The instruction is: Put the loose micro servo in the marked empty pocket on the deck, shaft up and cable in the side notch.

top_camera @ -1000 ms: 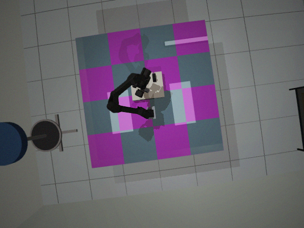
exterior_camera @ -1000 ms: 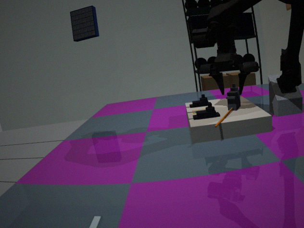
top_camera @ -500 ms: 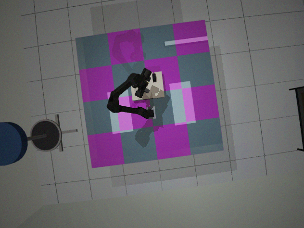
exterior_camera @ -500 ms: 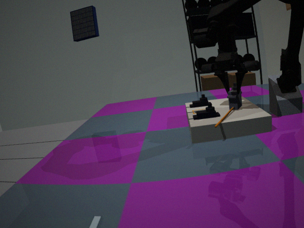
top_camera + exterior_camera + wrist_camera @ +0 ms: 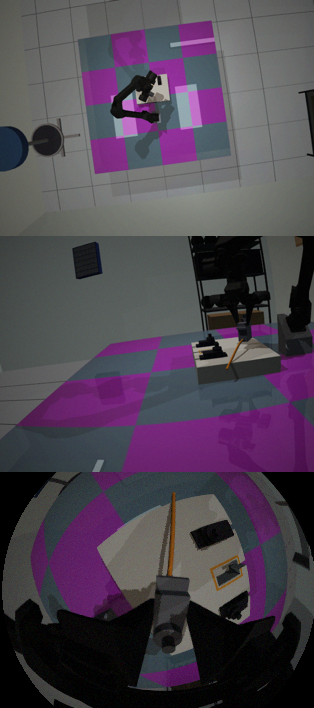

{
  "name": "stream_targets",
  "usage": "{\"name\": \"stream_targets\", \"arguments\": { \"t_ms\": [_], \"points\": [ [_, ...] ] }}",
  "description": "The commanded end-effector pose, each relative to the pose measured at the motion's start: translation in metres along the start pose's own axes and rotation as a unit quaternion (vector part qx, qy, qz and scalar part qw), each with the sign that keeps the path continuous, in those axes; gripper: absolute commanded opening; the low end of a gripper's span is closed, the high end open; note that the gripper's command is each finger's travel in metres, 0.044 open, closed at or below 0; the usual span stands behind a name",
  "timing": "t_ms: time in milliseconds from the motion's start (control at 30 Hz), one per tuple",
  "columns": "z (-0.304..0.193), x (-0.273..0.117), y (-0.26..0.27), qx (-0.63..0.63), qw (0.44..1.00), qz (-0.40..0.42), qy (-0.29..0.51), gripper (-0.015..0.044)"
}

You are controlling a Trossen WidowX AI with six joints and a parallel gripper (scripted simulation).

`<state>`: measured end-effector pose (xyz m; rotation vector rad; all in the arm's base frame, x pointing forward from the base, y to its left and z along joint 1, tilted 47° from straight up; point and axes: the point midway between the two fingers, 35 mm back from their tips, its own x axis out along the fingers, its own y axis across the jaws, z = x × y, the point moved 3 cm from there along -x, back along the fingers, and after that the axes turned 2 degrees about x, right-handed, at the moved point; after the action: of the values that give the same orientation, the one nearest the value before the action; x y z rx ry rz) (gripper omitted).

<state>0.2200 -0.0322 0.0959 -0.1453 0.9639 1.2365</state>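
Grasp made, placement outstanding. The gripper is clamped on the servo, which stands upright at the deck's far edge, whether resting or just lifted cannot be told. The marked pocket, between two seated servos, is unfilled. The servo's shaft points up, long axis vertical; its orange cable trails across the deck toward the near edge. Carry, seating and release remain.

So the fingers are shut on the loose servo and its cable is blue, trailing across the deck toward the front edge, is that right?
Not quite: the cable is orange, not blue, as the exterior view shows. The rest holds: the gripper has its fingers shut on the loose servo, and the cable trails across the deck toward its front edge.
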Motion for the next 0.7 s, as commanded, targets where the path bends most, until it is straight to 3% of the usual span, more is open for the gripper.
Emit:
{"name": "stream_targets", "arguments": {
  "t_ms": [0, 300, 667],
  "points": [
    [0.001, -0.002, -0.001, -0.004, 1.000, -0.003, 0.002, 0.0000],
    [0.008, -0.002, -0.011, -0.004, 1.000, -0.003, 0.002, 0.0000],
    [-0.021, -0.003, -0.031, -0.004, 1.000, -0.004, 0.002, 0.0000]
  ]
}}
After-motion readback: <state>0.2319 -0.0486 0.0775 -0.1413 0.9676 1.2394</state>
